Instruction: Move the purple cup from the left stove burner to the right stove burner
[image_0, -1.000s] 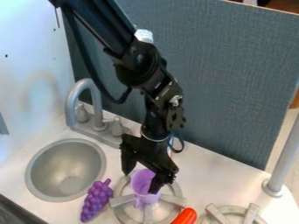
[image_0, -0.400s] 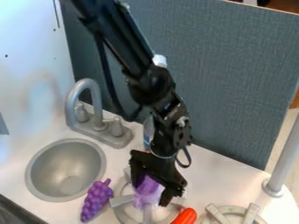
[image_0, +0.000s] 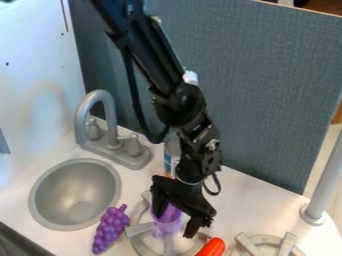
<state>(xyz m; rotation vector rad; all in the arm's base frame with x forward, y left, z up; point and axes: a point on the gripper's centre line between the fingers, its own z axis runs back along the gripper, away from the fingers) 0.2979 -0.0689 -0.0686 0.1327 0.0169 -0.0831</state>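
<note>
Jaws of the black gripper (image_0: 175, 222) open, one each side of purple cup (image_0: 167, 220); contact unclear. Near edge: red object (image_0: 212, 247), purple grapes (image_0: 110, 230). Cup upright on burner (image_0: 139, 229). Farther: sink (image_0: 75, 200), faucet (image_0: 110, 112), bottle (image_0: 169, 161) behind gripper.

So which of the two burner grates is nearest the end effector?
The grate nearer the sink; the end effector and purple cup are over it, the other grate lying toward the post.

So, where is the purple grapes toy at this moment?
In the camera view, the toy grapes lie at the lower left, on the counter between the round sink and the burner with the purple cup.
</note>
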